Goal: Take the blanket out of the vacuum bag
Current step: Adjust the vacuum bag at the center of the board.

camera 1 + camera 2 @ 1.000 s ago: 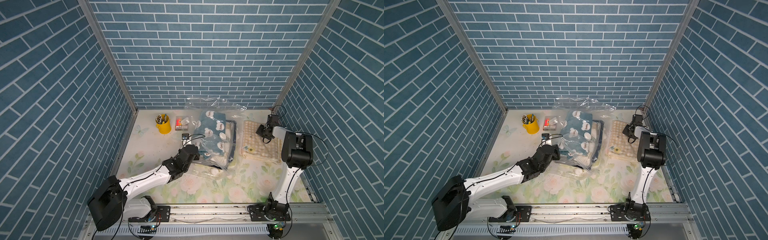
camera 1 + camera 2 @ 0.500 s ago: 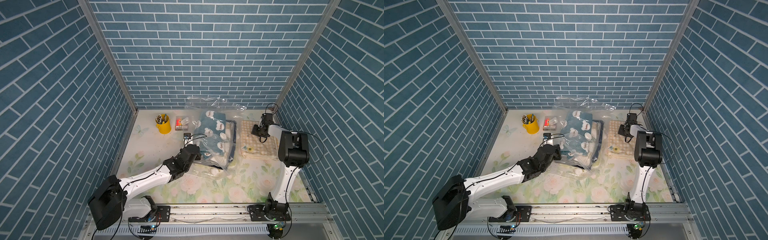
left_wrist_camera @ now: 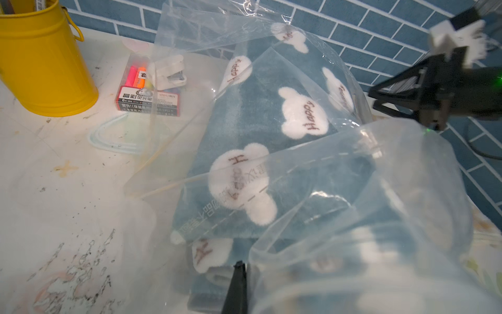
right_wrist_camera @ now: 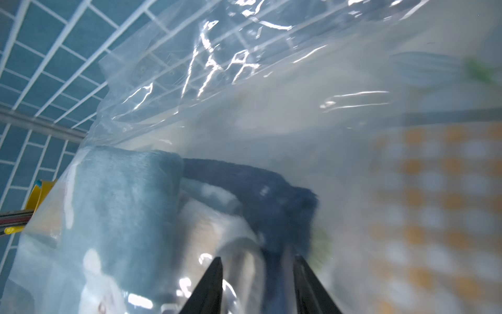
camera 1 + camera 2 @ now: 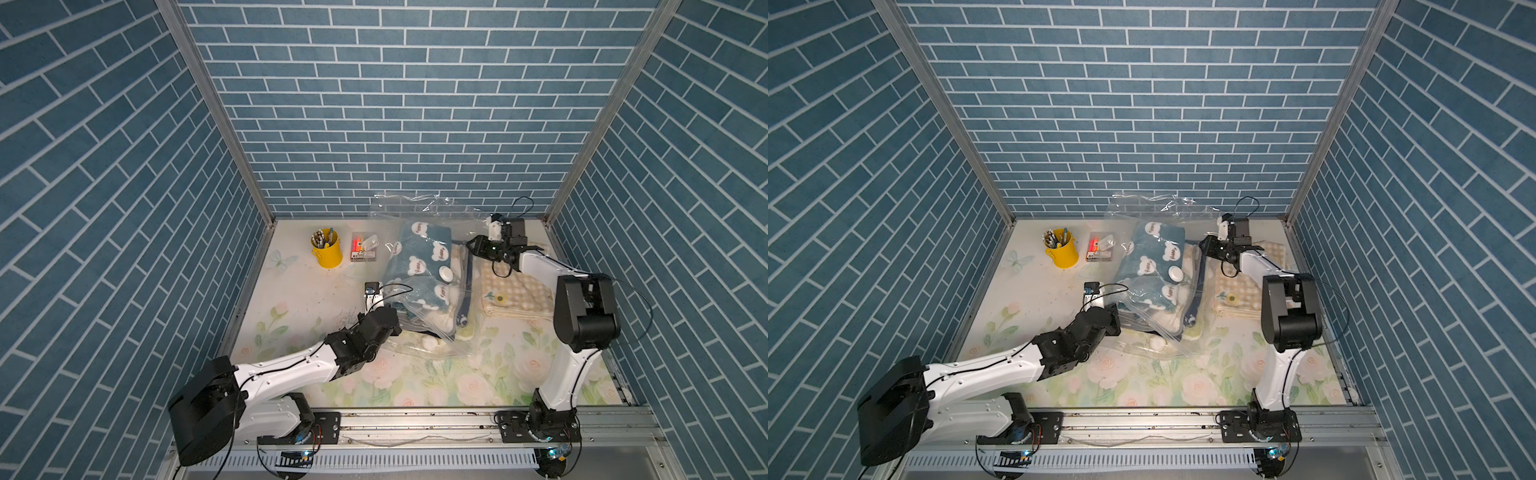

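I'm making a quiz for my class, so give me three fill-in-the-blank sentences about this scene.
The pen cup is ____ in colour.
The blue blanket with white clouds lies ____ the vacuum bag.
The jaws of the right gripper stand ____.
Missing words: yellow; inside; open.

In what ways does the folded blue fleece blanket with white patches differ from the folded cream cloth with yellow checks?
The blue fleece blanket is blue with white patches reading Happy; the cream checked cloth has yellow squares and a sunflower. The blanket lies inside the clear plastic vacuum bag; the cloth lies outside it, on the right arm's side. Both are folded and rest on the flowered table.
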